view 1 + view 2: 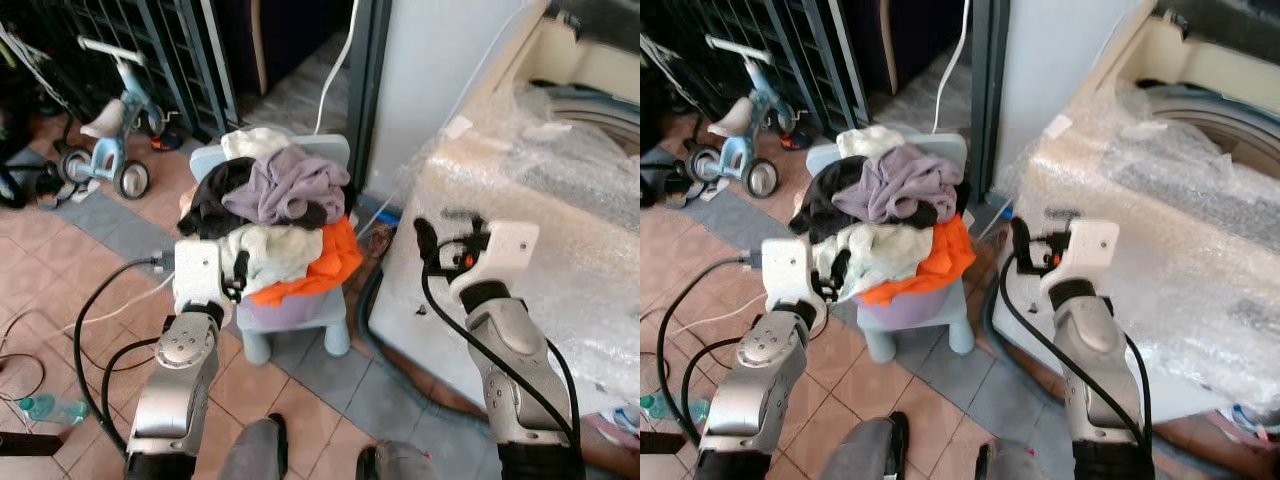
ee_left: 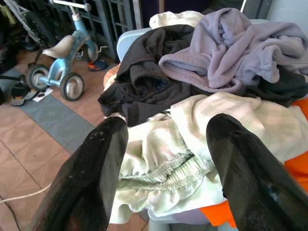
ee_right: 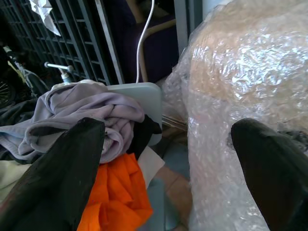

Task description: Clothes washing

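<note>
A heap of clothes is piled on a small pale blue chair (image 1: 335,335): a lavender garment (image 1: 290,185) on top, a black one (image 1: 210,200) at its left, a cream one (image 2: 231,120) in front and an orange one (image 1: 325,260) at the right. My left gripper (image 2: 163,132) is open, its fingers on either side of the cream garment's front edge, not touching it. My right gripper (image 1: 445,242) is open and empty, held beside the near corner of the washing machine (image 1: 540,210), which is wrapped in bubble wrap.
The washer's open top (image 1: 1215,115) lies at the far right. A child's blue tricycle (image 1: 112,130) stands at the back left before a dark metal gate (image 1: 150,40). Black and white cables (image 1: 95,310) and a plastic bottle (image 1: 50,408) lie on the tiled floor at the left.
</note>
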